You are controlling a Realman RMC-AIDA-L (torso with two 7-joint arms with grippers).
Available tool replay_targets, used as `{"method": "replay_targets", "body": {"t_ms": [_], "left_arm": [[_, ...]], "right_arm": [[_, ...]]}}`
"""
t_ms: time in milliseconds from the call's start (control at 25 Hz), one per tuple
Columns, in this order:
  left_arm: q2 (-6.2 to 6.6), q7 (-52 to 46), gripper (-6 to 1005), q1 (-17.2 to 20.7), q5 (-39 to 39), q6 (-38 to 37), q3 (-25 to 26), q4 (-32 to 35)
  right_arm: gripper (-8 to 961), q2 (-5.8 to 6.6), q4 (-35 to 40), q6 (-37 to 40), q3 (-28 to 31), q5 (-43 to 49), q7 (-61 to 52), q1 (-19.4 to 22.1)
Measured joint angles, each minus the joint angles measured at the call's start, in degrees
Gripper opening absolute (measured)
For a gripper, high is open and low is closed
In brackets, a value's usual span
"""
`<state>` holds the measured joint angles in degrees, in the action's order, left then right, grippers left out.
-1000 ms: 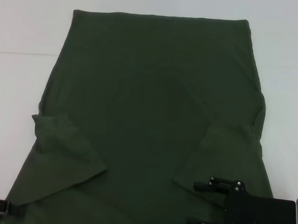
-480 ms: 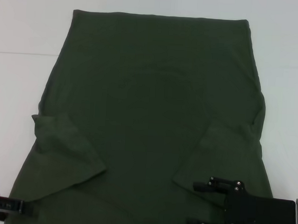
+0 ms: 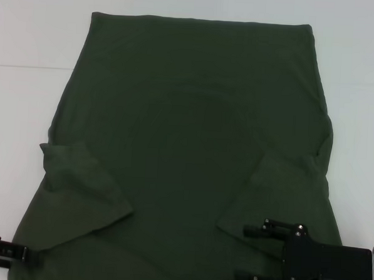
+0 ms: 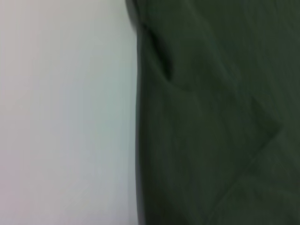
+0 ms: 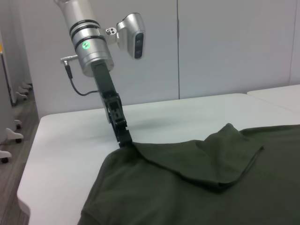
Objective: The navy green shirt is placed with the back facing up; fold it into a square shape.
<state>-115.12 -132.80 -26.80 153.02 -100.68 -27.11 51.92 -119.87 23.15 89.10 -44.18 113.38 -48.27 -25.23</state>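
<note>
left gripper (image 3: 18,253) at the near-left corner of the navy green shirt (image 3: 194,128), touching its edge; whether the fingers are clenched cannot be told. head view: shirt lies flat on the white table (image 3: 29,31), both sleeves folded inward; right gripper (image 3: 247,255) hovers released over the near-right part. left wrist view: shirt edge beside bare table. right wrist view: left gripper (image 5: 123,137) tip meets the shirt's lifted corner.
</note>
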Motion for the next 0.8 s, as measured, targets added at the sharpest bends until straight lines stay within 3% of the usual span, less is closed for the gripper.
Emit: {"method": "replay_targets", "body": {"t_ms": [440,800], "left_arm": [[-1.21,1.51,447,0.34,-0.38,0.20,-0.69,1.82],[-1.24,1.15,249,0.16,0.00,1.48,-1.21,1.53]], "right_arm": [[802,0.00,0.17,0.69,0.06,0.00,-0.15,0.00],[799,0.00,0.18,1.81,0.36,-0.06,-0.15,0.01]]}}
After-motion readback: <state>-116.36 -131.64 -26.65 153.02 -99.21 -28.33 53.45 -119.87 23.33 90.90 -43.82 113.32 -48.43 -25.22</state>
